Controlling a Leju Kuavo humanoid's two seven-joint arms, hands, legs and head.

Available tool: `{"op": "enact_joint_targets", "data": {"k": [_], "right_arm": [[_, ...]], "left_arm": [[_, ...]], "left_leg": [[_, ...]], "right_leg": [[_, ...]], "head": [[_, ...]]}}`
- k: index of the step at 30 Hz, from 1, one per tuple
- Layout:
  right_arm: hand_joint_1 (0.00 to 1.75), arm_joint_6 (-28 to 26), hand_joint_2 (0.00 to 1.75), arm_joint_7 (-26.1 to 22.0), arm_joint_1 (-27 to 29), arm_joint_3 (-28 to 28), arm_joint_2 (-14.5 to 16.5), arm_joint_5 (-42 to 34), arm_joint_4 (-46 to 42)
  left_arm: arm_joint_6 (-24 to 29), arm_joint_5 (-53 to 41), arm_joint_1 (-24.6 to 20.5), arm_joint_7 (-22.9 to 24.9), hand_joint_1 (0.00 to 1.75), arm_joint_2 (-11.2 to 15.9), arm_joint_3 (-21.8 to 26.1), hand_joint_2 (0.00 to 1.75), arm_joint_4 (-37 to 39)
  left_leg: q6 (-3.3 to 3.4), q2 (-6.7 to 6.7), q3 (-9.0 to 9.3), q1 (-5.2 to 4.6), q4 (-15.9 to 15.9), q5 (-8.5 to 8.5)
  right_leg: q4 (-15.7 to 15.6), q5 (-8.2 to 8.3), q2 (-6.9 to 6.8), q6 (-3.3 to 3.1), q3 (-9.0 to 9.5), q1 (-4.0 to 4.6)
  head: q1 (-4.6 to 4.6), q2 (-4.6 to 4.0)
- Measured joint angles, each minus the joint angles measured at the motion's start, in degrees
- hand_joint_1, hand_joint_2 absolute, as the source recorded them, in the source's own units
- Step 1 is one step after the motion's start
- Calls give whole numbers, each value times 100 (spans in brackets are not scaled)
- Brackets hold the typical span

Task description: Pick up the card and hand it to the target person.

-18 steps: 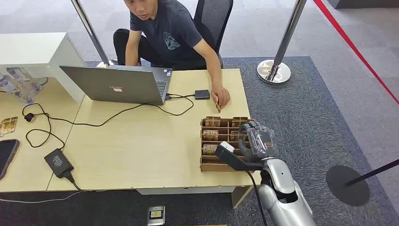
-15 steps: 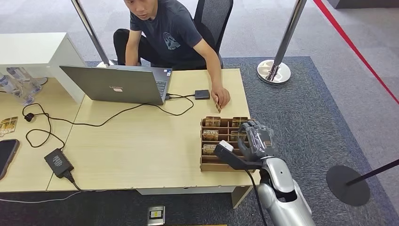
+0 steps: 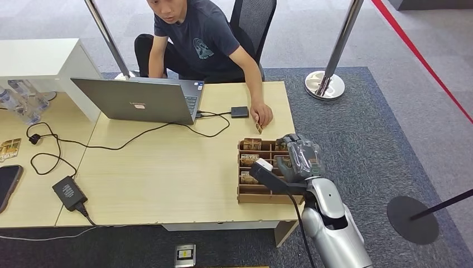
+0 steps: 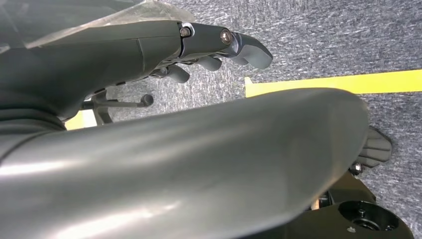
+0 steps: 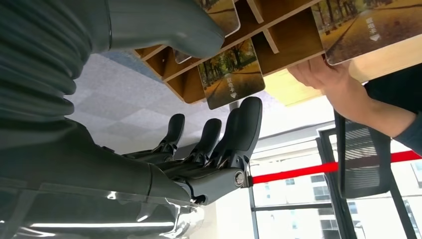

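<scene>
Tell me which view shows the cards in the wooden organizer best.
The right wrist view: the cards show close up, their printed tree scene clear, with the right hand spread just beside them. The head view shows them small in the organizer, partly behind that hand. The left wrist view looks at carpet.

Card [image 5: 232, 82] — autumn-tree print, standing upright in the wooden tray's [image 3: 241, 195] far-right compartment.

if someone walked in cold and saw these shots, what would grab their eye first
Likely the silver right arm's hand, hovering over the wooden card box at the table's near right corner, fingers spread, nothing held, with picture cards standing in the compartments. Next, the seated person in the dark shirt across the table, one hand resting on the tabletop just beyond the box. Then the open laptop with its cables trailing across the pale wood.
</scene>
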Motion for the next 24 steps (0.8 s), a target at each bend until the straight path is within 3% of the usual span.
{"op": "enact_joint_targets", "data": {"k": [11, 24], "right_arm": [[79, 10, 175, -48, -327, 9, 148, -196, 599], [77, -175, 175, 40, -96, -4, 122, -161, 726]], "left_arm": [[2, 78, -3, 50, 0, 0, 1, 0, 1], [4, 78, 3, 50, 0, 0, 2, 0, 1]], "left_leg": [[0, 0, 0, 0, 0, 0], [0, 0, 1, 0, 0, 0]], "right_leg": [[0, 0, 0, 0, 0, 0], [-1, 0, 0, 0, -1, 0]], "head": [[0, -1], [-1, -2]]}}
